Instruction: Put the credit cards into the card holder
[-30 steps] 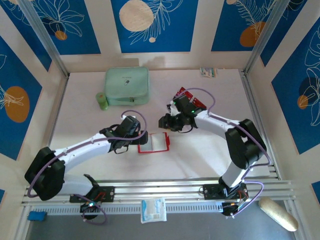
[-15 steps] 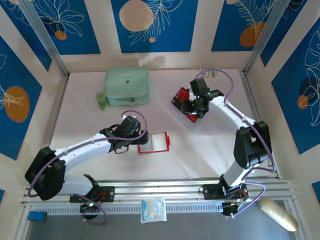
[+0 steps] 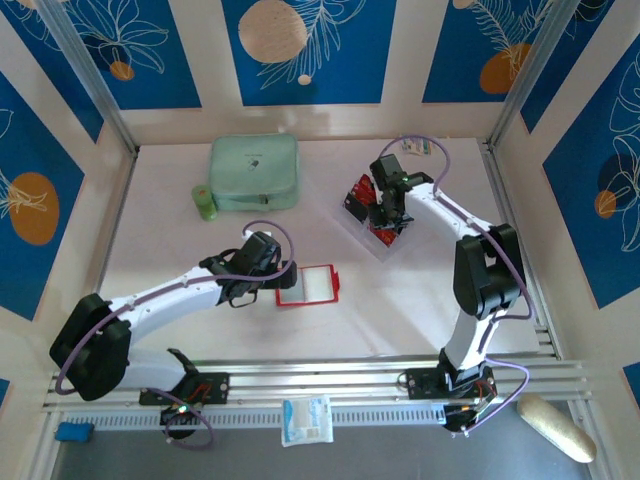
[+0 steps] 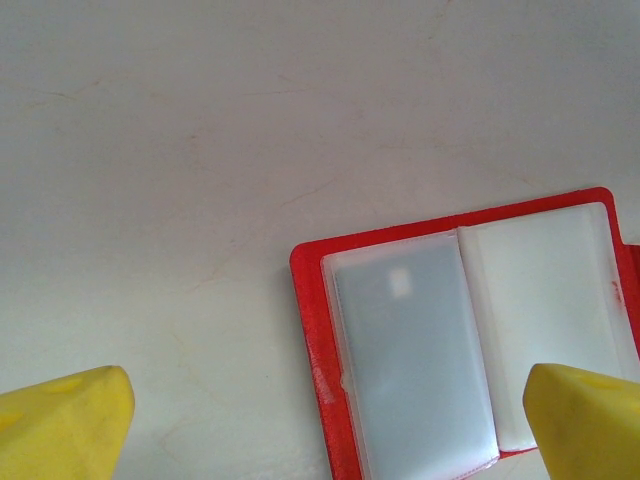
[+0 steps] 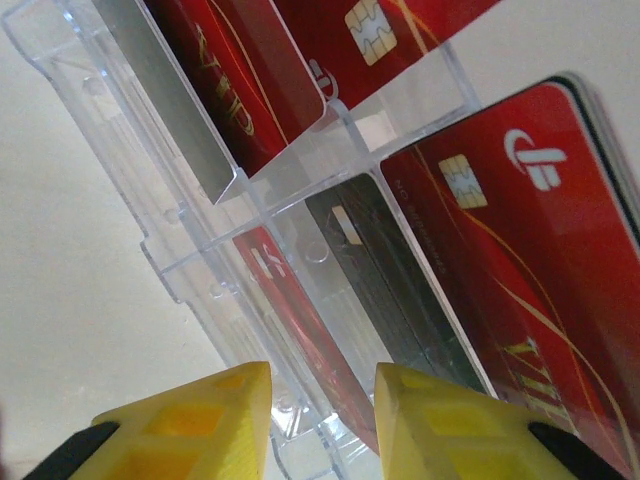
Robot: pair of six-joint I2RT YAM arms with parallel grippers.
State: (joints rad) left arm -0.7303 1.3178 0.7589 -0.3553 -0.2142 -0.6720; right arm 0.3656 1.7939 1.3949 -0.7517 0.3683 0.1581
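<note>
A: Right jaws?
B: Narrowly parted, clamping nothing evident. Beyond the tips: thin red rectangular credit cards [image 5: 520, 260] standing in a clear slotted plastic tray [image 5: 130, 190].
A: Handling?
B: Stiff, light, slick; best pinched across a top edge.
A: Left jaws?
B: Wide apart, empty; flat red card holder [image 4: 470, 340] lying open between them on pale worktop [image 4: 200, 150]. Clear sleeves [image 4: 405, 350] plain at wrist, too small overhead.

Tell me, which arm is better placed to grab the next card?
The right arm: its jaws, narrowly parted, hang just over the credit cards in the clear rack. The left arm sits, jaws wide open, at the open card holder.
</note>
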